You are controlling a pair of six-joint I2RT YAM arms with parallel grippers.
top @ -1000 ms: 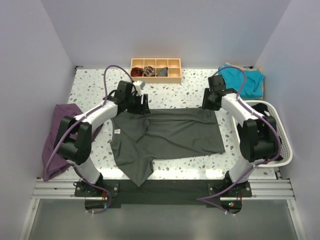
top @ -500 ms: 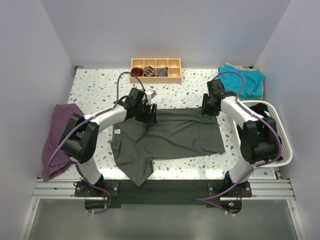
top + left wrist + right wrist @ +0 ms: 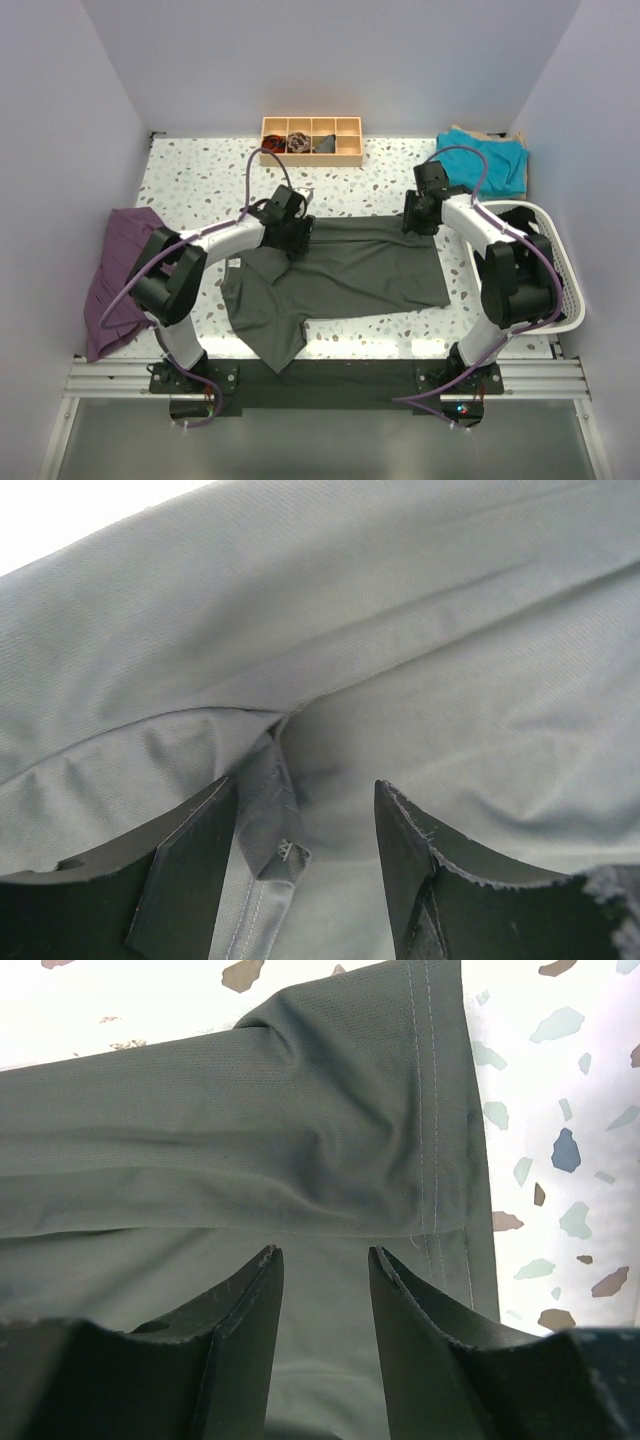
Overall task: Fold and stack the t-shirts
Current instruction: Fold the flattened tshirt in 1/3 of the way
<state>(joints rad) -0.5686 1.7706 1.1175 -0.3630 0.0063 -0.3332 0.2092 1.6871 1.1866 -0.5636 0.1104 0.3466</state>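
Note:
A dark grey t-shirt point(image 3: 350, 268) lies spread across the middle of the table, with its back edge folded over in a band point(image 3: 250, 1150). My left gripper point(image 3: 300, 232) hovers low over the shirt's back left part. Its jaws point(image 3: 305, 785) are open, and a stitched hem corner point(image 3: 268, 835) lies loose beside the left finger point(image 3: 195, 865). My right gripper point(image 3: 412, 215) is at the shirt's back right corner, open point(image 3: 322, 1250) just above flat cloth, with the hem point(image 3: 440, 1160) to its right. A teal t-shirt point(image 3: 492, 162) lies folded at the back right.
A wooden compartment tray point(image 3: 311, 152) stands at the back centre. A purple cloth point(image 3: 118, 275) lies bunched at the left edge. A white basket point(image 3: 556, 262) stands on the right, close behind my right arm. Speckled tabletop point(image 3: 190, 180) shows around the shirt.
My left gripper has moved right and toward the near side, onto the grey shirt's back edge. The right gripper has shifted slightly toward the shirt.

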